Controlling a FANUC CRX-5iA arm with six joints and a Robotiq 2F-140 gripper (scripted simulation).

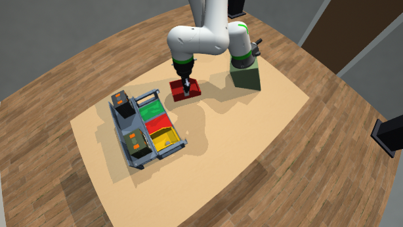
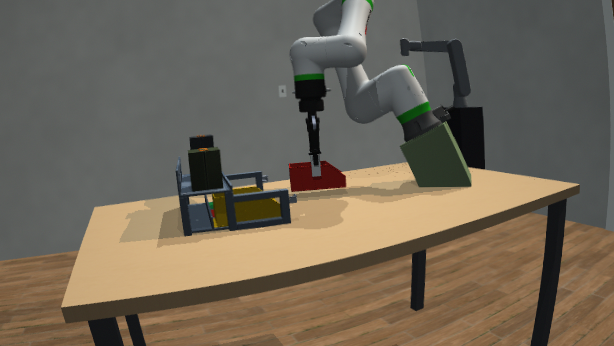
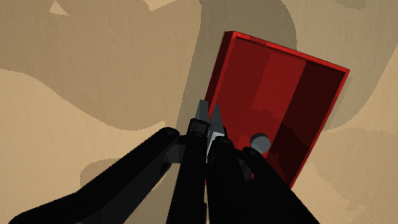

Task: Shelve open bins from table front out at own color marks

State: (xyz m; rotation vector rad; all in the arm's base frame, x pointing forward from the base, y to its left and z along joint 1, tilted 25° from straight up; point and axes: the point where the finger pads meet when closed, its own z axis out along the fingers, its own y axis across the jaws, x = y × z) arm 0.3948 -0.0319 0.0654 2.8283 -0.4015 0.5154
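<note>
A red bin (image 1: 178,96) (image 2: 300,178) (image 3: 280,75) hangs about level, seemingly a little above the table, its low sloped front toward the robot's base. A round grey part (image 3: 260,143) lies in it. My gripper (image 1: 186,93) (image 2: 316,171) (image 3: 205,114) points down and is shut on one long side wall of the red bin, one fingertip inside and one outside. A yellow bin (image 1: 168,137) (image 2: 250,206) stands in the shelf (image 1: 125,123) (image 2: 231,212), front out, with a grey part (image 1: 167,143) inside. The red mark (image 1: 159,123) and green mark (image 1: 151,110) show uncovered; the yellow mark is hidden.
A black box (image 1: 121,104) (image 2: 201,141) and an olive box (image 1: 137,143) (image 2: 205,170) stand on the shelf's upper board, behind the marked places. Side rails frame the row of places. The green base block (image 1: 246,78) (image 2: 437,162) carries the arm.
</note>
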